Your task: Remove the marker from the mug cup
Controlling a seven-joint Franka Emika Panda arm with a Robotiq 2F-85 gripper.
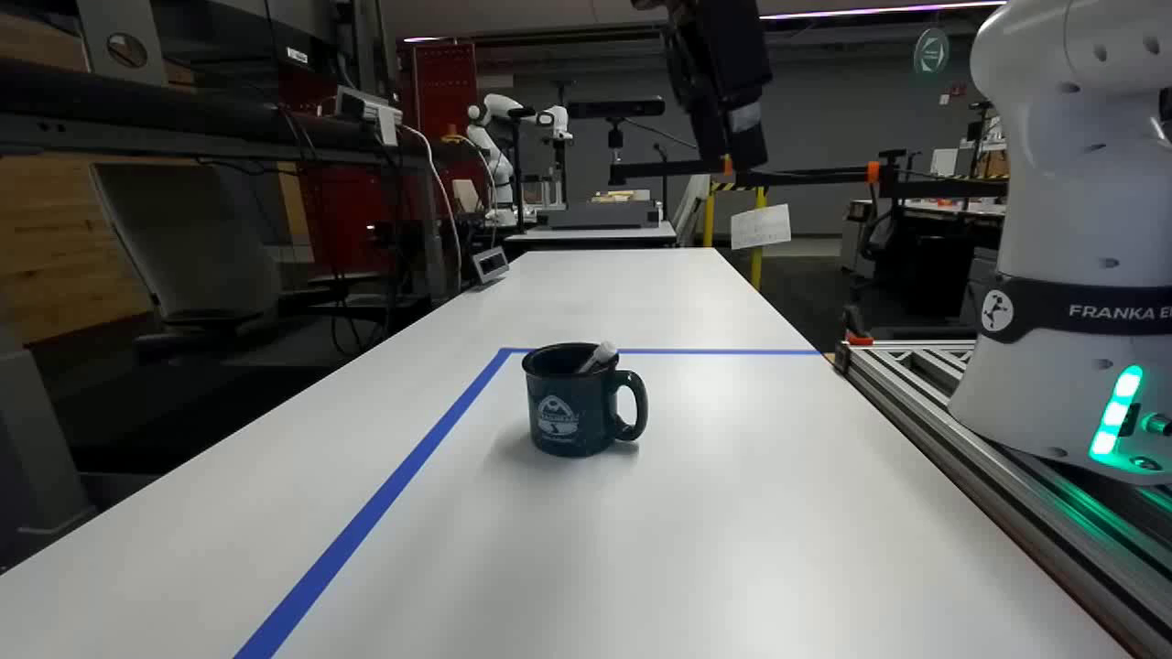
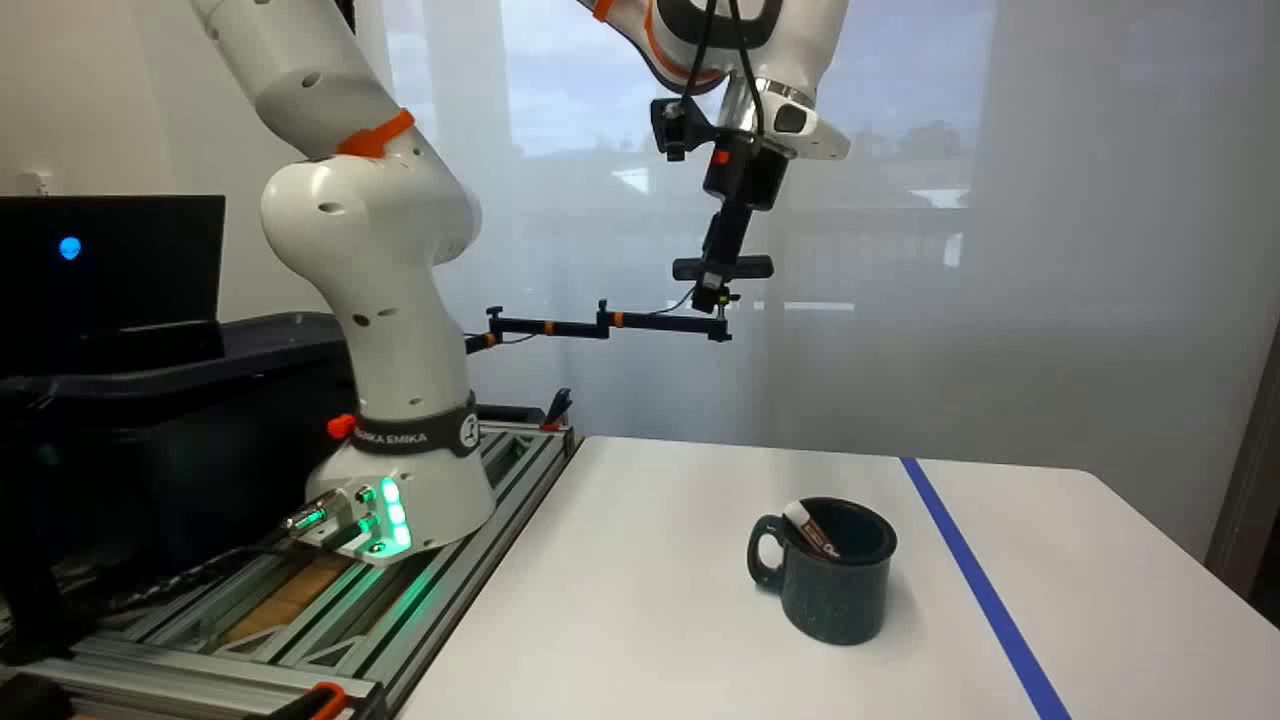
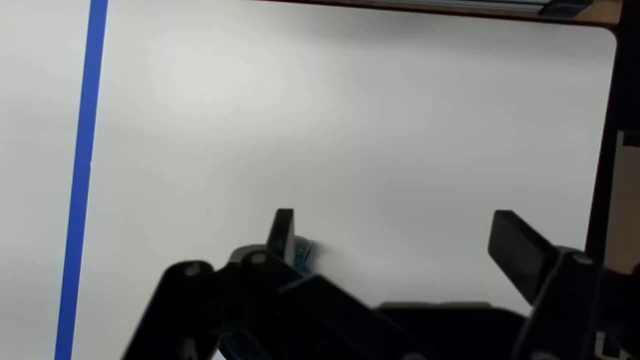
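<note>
One marker [image 2: 811, 530] leans inside the mug cup [image 2: 838, 598] on the table [image 2: 620, 600], its removal not yet done: my hand [image 3: 393, 222], spread wide and empty, hangs well above, and reach, grasp and lift-out, I judge, all remain.

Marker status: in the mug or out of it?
In. Both exterior views show the marker leaning inside the mug, its pale end sticking out the top. Whether it touches the bottom: cannot tell, lower end hidden.
</note>
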